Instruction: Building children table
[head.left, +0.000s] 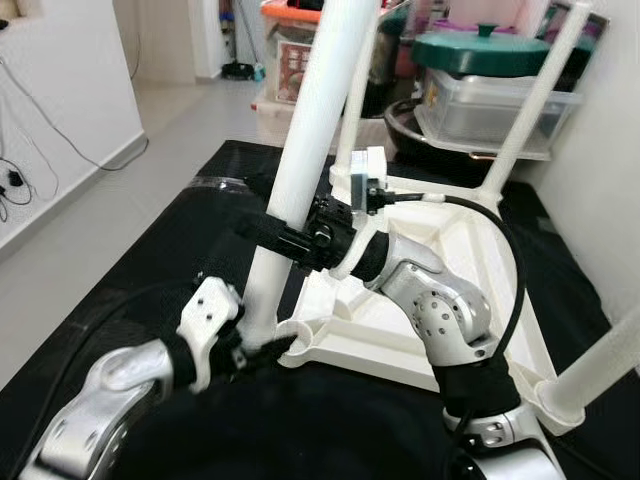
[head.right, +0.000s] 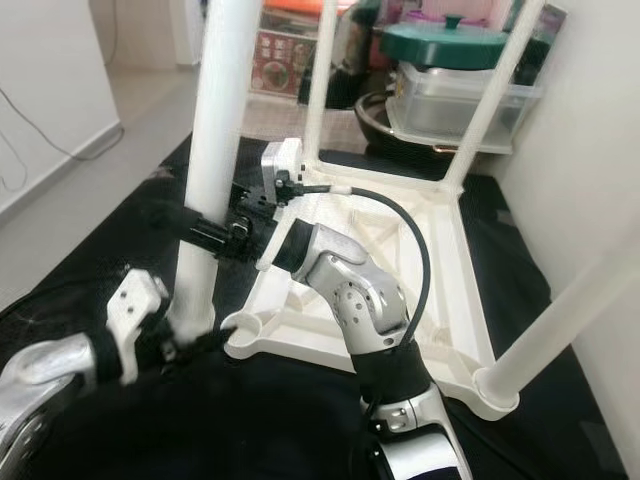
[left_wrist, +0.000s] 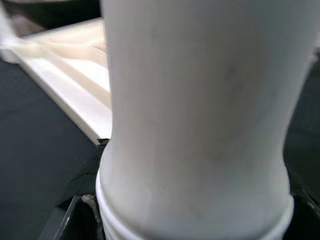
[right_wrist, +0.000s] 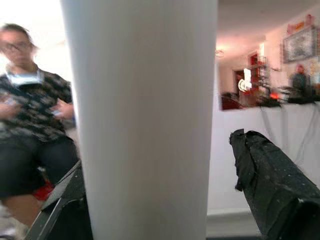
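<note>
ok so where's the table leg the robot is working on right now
The near-left table leg is held upright just outside the corner socket of the upturned white tabletop, with the right gripper around its middle and the left gripper at its base.

An upturned tabletop (head.left: 470, 260) is laid on a floor mat (head.left: 120, 290), legs upward; the near-left leg (head.left: 300, 150) is flanked by both grippers, storage boxes (head.left: 490, 100) stacked behind.

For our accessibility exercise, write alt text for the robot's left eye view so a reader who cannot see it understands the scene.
An upside-down white children's table lies on a black mat, with the robot's two grippers on its nearest white leg: the right gripper partway up, the left gripper at the base. Storage boxes stand behind.
</note>
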